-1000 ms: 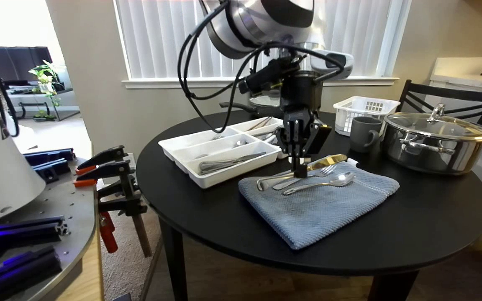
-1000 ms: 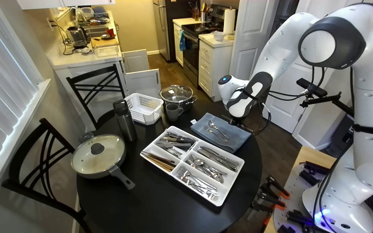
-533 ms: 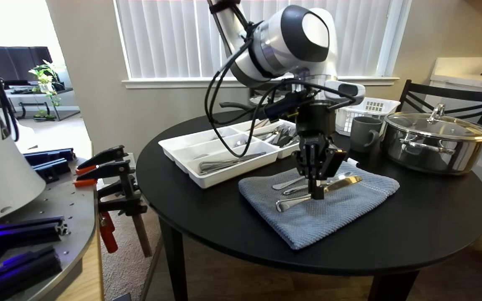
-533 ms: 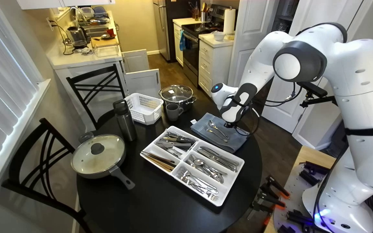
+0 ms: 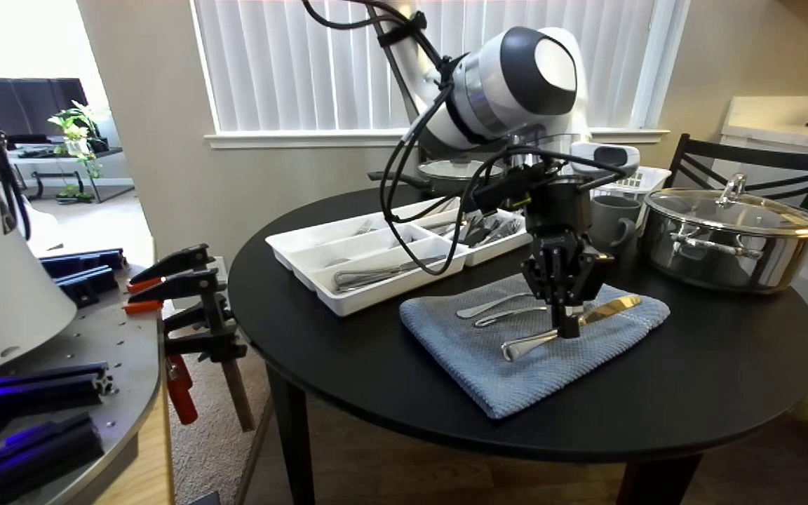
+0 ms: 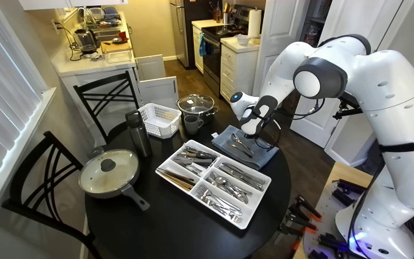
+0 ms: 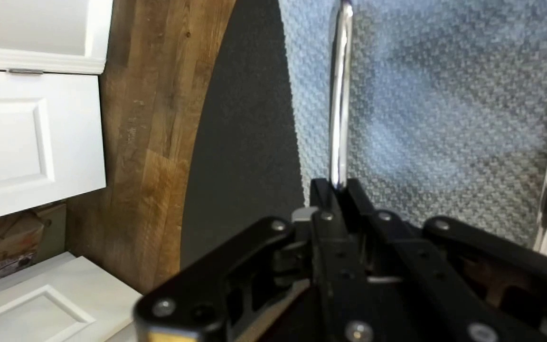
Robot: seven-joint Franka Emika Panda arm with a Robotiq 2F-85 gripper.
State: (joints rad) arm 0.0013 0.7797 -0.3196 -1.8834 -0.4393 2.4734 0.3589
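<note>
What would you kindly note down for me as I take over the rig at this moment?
Tool: shut on the knife.
Knife: held over the blue cloth; I cannot tell whether it touches.
Fork and spoon: lying on the cloth beside the knife.
Cutlery tray: on the black table, near the cloth.
Done: knife gripped, fork and spoon on the cloth.
Left: the knife is not yet released.

1 gripped knife [image 5: 611,309], 1 folded towel [image 5: 485,361], 1 cutlery tray [image 6: 254,201], 2 black chairs [image 6: 102,81].
</note>
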